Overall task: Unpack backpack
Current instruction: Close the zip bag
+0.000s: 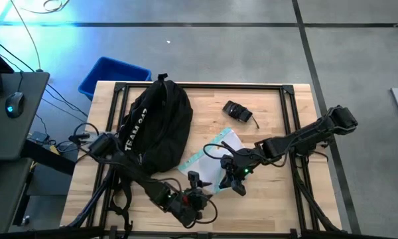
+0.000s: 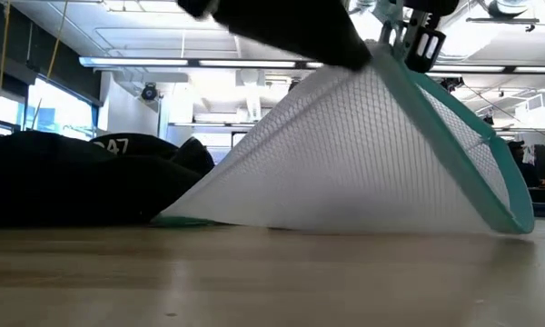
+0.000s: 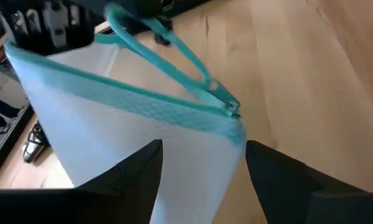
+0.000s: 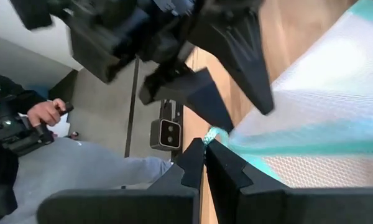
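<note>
We are midway through unpacking: a white mesh pouch with teal trim is out of the backpack, which lies on the surface beyond our left end effector. That one stands partly open, the pouch between its fingers. Our right end effector, just beside, pinches the pouch's teal edge. Next, we judge, the pouch needs laying flat and releasing.
</note>
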Tool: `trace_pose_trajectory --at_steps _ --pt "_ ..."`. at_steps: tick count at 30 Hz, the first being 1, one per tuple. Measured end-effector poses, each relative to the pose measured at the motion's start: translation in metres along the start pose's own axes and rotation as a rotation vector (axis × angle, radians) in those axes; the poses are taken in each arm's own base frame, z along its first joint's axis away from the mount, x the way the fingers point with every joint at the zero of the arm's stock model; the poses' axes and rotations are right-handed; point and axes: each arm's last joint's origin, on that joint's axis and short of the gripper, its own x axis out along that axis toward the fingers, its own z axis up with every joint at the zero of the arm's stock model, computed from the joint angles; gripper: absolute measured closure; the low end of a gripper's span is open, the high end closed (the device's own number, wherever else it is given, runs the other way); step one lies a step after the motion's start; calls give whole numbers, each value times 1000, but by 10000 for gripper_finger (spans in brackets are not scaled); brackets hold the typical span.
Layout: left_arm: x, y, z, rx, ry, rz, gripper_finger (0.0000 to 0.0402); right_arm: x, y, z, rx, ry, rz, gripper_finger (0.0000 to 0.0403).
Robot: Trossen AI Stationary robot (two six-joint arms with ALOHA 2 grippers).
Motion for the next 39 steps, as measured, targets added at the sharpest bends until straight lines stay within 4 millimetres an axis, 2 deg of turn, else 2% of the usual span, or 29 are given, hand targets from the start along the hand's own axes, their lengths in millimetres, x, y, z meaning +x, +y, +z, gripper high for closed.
trace_pose_trajectory --at_steps 7,11,14,20,22,25,29,34,39 --pt "20 -7 -7 -38 -22 20 174 0 0 -1 30 17 18 403" --pt "30 -8 -8 -68 -40 -2 192 0 1 -1 50 24 24 403" --pt "33 -5 -6 -98 -52 -9 239 0 2 -1 68 29 32 403" --pt "35 -3 -7 -129 -40 -25 381 3 9 -8 91 49 48 403" --pt "34 -2 -5 -131 -43 -25 392 4 13 -11 108 61 55 403" --pt "20 3 4 -132 -54 -35 398 5 18 -17 138 70 52 403" --pt "-14 13 20 -147 -66 -31 401 6 21 -26 180 78 -5 403" --pt "-55 27 23 -144 -8 6 401 5 15 -30 191 86 -95 403" --pt "-81 40 19 -144 52 31 401 2 5 -31 195 114 -184 403"
